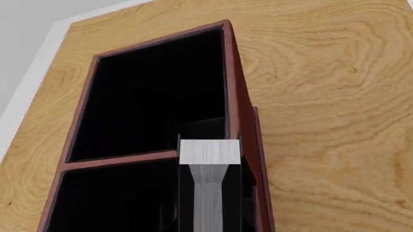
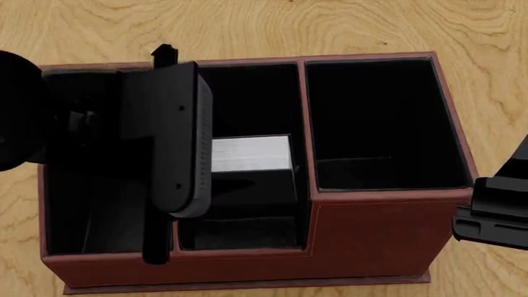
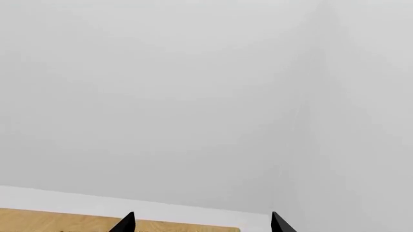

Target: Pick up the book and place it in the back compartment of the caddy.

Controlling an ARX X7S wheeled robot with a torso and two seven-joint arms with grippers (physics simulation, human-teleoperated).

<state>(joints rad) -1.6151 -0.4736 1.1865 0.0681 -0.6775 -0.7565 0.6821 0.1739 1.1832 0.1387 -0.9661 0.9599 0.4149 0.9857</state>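
The caddy (image 2: 371,229) is a red-brown box with black-lined cells, and it fills the head view. My left gripper (image 2: 191,154) hangs over its middle column, shut on the book (image 2: 251,153). The book's white page edges show just right of the gripper body. In the left wrist view the book (image 1: 210,152) runs out from the jaws, its black covers blending with the fingers. Its far end is above the divider (image 1: 119,159) between two caddy cells. How deep it sits I cannot tell. My right gripper (image 3: 202,224) is open and empty, facing a grey wall.
The caddy stands on a wooden table (image 2: 247,28). Its large right cell (image 2: 384,124) holds nothing I can see. My right arm (image 2: 495,213) is beside the caddy's right front corner. The table's edge (image 1: 38,63) lies beyond the caddy in the left wrist view.
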